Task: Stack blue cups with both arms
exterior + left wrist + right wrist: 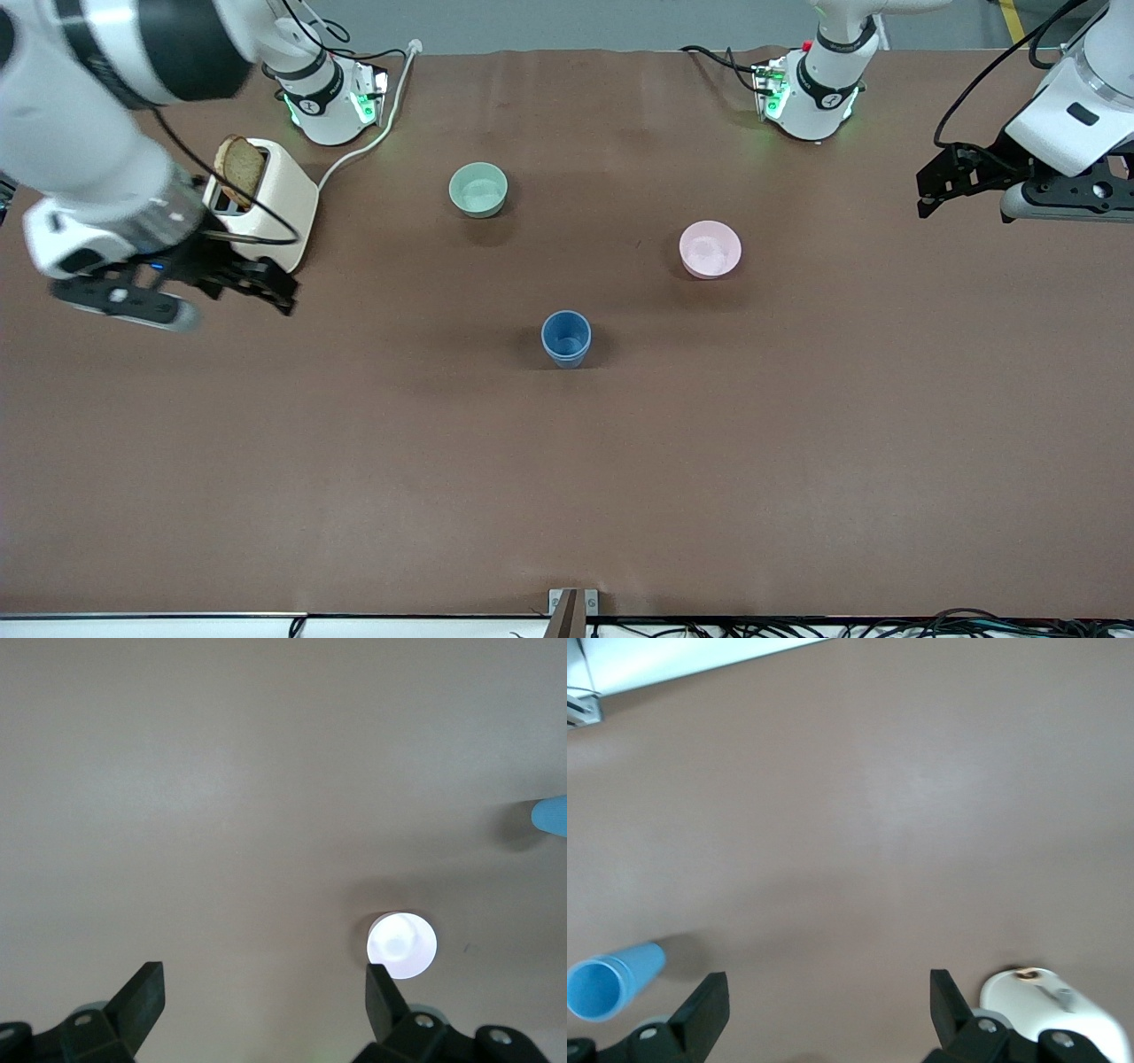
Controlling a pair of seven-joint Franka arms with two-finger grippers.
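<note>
One blue cup shape (565, 338) stands upright mid-table. A second rim line shows round its lower part, as of one cup nested in the other. It also shows in the right wrist view (611, 983) and at the edge of the left wrist view (551, 816). My left gripper (930, 190) is open and empty, up over the left arm's end of the table; its fingers stand wide apart in its wrist view (266, 992). My right gripper (275, 288) is open and empty, up beside the toaster, and shows the same in its wrist view (828, 1001).
A cream toaster (270, 208) with a bread slice (239, 168) stands at the right arm's end and shows in the right wrist view (1045, 1005). A pale green bowl (478, 189) and a pink bowl (710, 249) sit farther from the front camera than the blue cups.
</note>
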